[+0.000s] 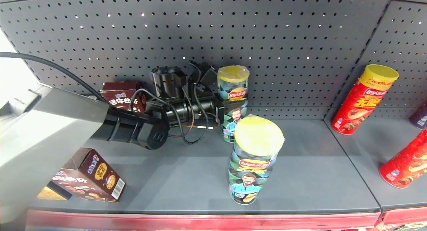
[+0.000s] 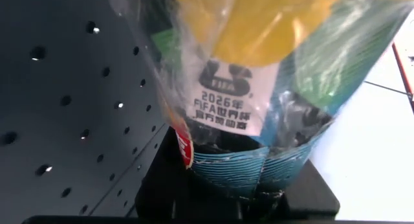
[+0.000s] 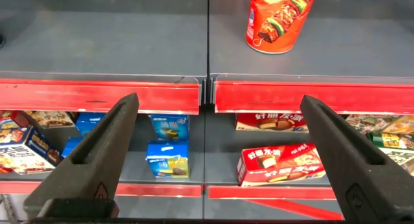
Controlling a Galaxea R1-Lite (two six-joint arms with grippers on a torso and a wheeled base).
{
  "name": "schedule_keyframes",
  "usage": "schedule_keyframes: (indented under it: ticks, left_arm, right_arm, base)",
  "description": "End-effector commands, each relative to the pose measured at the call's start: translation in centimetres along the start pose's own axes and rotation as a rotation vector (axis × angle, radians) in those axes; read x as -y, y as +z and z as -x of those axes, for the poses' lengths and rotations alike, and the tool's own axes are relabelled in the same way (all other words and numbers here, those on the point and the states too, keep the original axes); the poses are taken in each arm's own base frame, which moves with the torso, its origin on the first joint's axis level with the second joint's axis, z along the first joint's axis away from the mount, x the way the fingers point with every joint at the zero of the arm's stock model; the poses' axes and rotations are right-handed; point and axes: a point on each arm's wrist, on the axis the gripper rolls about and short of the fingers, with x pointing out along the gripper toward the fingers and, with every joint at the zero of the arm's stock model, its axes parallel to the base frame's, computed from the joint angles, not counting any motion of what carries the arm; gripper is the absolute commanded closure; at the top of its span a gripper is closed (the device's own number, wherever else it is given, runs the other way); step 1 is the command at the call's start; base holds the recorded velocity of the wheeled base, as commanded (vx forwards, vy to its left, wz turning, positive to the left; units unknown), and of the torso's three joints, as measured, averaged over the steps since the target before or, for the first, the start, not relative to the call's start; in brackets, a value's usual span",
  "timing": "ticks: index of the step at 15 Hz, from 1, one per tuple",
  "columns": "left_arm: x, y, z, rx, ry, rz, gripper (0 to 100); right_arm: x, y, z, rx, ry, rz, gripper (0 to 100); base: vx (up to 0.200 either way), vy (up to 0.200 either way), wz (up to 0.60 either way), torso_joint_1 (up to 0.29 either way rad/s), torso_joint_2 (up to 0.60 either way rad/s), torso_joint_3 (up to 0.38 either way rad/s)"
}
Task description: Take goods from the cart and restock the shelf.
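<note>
A chip can (image 1: 233,91) with a yellow lid and green-blue wrap stands at the back of the grey shelf (image 1: 313,177), close to the pegboard. My left gripper (image 1: 232,108) comes in from the left and is shut on its middle. In the left wrist view the same can (image 2: 259,88) looms close, its plastic wrap crinkled, next to the pegboard (image 2: 71,107). A second matching can (image 1: 254,159) stands upright nearer the shelf's front. My right gripper (image 3: 218,102) is open and holds nothing, facing the red shelf rails (image 3: 103,94).
Brown cookie boxes sit at the shelf's left: one at the front (image 1: 90,177), others at the back (image 1: 121,94). Red chip cans (image 1: 365,99) stand on the neighbouring bay. The right wrist view has a red can (image 3: 278,20) above and lower shelves with snack boxes (image 3: 278,164).
</note>
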Motion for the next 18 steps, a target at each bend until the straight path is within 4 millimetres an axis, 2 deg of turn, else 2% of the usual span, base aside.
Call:
schedule_keyframes:
  ticks: [1,2,3,7,8,12,18]
  left_arm:
    - [0.1,-0.6,-0.6,-0.003,-0.009,0.003,100]
    - [0.1,-0.6,-0.6,-0.003,-0.008,0.001,100]
    - [0.1,-0.6,-0.6,-0.004,-0.009,0.002,0]
    - [0.4,-0.6,-0.5,-0.01,-0.011,0.006,0]
    - [0.8,0.6,0.6,-0.004,-0.003,0.0,0]
    - [1.8,1.4,3.4,-0.03,0.017,-0.015,0]
    - [2.4,1.8,4.6,-0.051,0.063,-0.012,0]
  right_arm:
    - [0.0,0.0,0.0,-0.003,0.0,0.0,0]
    - [0.0,0.0,0.0,-0.003,0.0,0.0,0]
    - [0.0,0.0,0.0,-0.003,0.0,0.0,0]
    - [0.0,0.0,0.0,-0.003,0.0,0.0,0]
    - [0.0,0.0,0.0,-0.003,0.0,0.0,0]
    - [0.0,0.0,0.0,-0.003,0.0,0.0,0]
    - [0.0,0.0,0.0,-0.003,0.0,0.0,0]
  base:
    - [0.0,0.0,0.0,0.0,0.0,0.0]
    - [0.0,0.0,0.0,0.0,0.0,0.0]
    - [0.0,0.0,0.0,0.0,0.0,0.0]
    - [0.0,0.0,0.0,0.0,0.0,0.0]
    - [0.0,0.0,0.0,0.0,0.0,0.0]
    - [0.0,0.0,0.0,0.0,0.0,0.0]
    - [0.0,0.0,0.0,0.0,0.0,0.0]
